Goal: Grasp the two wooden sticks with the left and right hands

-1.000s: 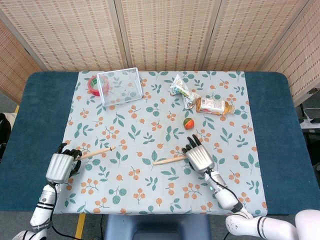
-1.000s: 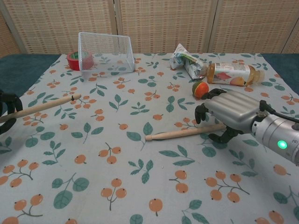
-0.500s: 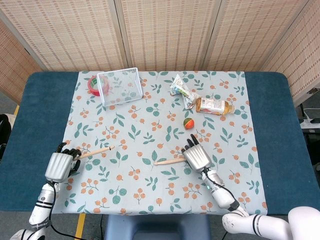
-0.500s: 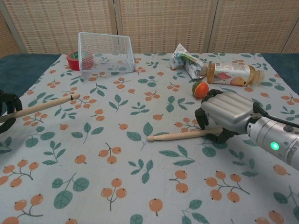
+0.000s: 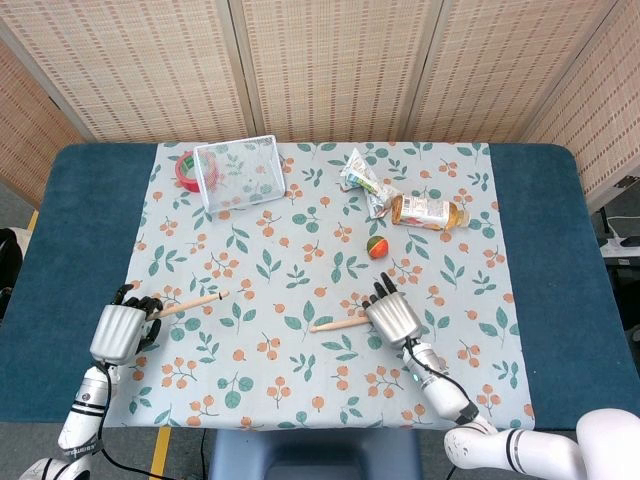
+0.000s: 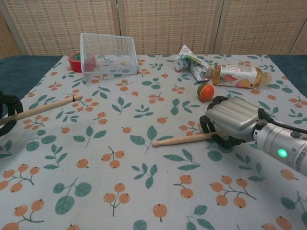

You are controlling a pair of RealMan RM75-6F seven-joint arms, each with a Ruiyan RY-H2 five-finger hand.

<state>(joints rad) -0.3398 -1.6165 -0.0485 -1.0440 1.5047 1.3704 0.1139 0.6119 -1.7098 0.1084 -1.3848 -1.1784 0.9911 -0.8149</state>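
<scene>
While only the right stick lay on the floral cloth, the left hand had its fingers curled around the left stick, and the right hand clamped the right stick under its fingers.

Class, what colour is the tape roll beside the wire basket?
Red, with some green; the tape roll shows best in the chest view.

Silver-grey metal shell covers the back of the right hand, smooth and slightly rounded, with black fingers jutting from its front edge. Behind it runs a pale cylindrical wrist, a green light glowing at 4 o'clock from the hand, a thin black cable looping along the top. The left hand matches: grey shell, black fingers, slim white-and-grey forearm.
</scene>
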